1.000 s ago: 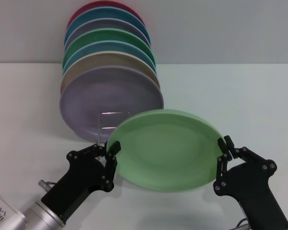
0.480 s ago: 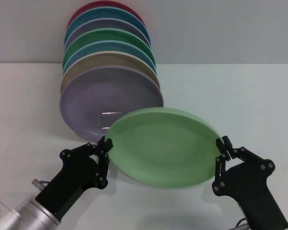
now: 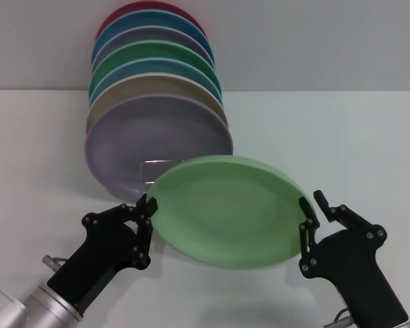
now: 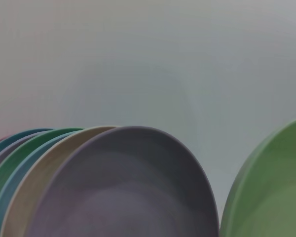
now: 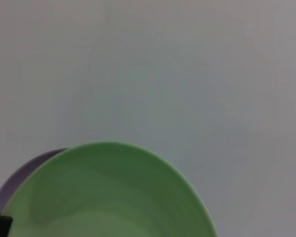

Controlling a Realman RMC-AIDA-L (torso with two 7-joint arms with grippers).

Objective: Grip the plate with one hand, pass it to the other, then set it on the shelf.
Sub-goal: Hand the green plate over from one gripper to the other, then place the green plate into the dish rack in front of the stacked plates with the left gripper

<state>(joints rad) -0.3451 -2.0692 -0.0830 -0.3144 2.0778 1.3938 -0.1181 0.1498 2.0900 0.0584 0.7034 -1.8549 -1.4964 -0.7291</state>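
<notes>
The light mint-green plate (image 3: pixel 229 210) hangs tilted above the table between my two grippers. My left gripper (image 3: pixel 149 203), on the silver wrist, is shut on the plate's left rim. My right gripper (image 3: pixel 312 203), on the all-black wrist, is at the plate's right rim with its fingers spread apart around the edge. The thin wire rack (image 3: pixel 149 171) stands just behind the plate; only its small front loop shows. The plate also shows in the left wrist view (image 4: pixel 276 192) and fills the lower part of the right wrist view (image 5: pixel 108 197).
A row of upright plates stands in the rack at the back left, with a lilac plate (image 3: pixel 157 137) in front and beige, blue, darker green (image 3: pixel 157 51) and red ones behind. The white table (image 3: pixel 342 130) spreads to the right.
The plate has shifted a little to the left with the left gripper. The right gripper's fingers, shut on the right rim before, have spread apart.
</notes>
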